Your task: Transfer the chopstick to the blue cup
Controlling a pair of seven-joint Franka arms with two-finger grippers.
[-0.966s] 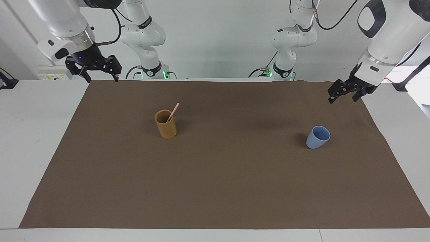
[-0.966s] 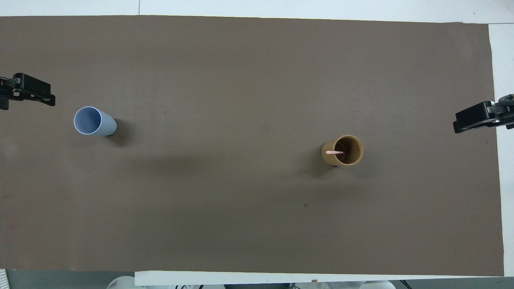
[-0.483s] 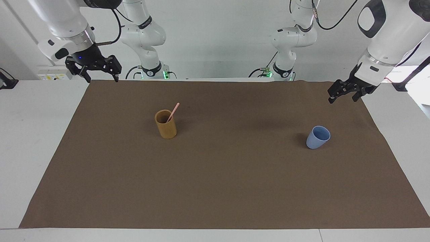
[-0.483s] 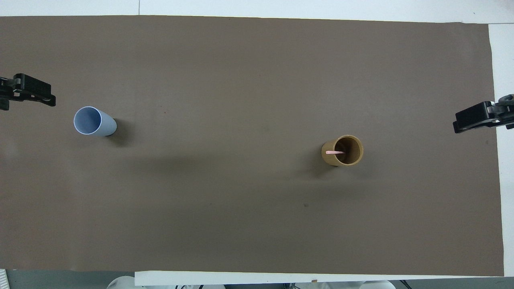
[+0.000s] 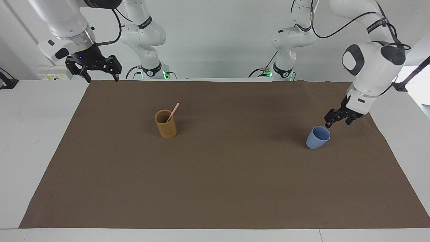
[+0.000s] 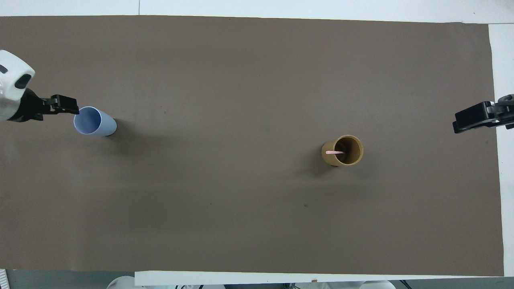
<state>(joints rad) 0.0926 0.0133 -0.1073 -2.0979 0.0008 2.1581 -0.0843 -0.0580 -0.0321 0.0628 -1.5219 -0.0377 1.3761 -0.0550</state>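
The pale pink chopstick (image 5: pixel 173 112) leans in the tan cylindrical cup (image 5: pixel 166 124), its top sticking out above the rim; from overhead the chopstick (image 6: pixel 334 152) shows inside the tan cup (image 6: pixel 342 150). The blue cup (image 5: pixel 318 137) stands toward the left arm's end of the mat, with nothing in it in the overhead view (image 6: pixel 94 121). My left gripper (image 5: pixel 337 123) hangs open just beside the blue cup's rim, low over the mat (image 6: pixel 66 105); I cannot tell if a fingertip touches the rim. My right gripper (image 5: pixel 102 79) waits open over the mat's side edge.
A brown mat (image 5: pixel 215 185) covers most of the white table (image 5: pixel 33 134). Only the two cups stand on it, far apart. The arm bases stand along the robots' edge of the table.
My left arm has swung down and inward, bringing its gripper from near the mat's side edge to the blue cup's rim. The right arm, both cups and the chopstick have not moved.
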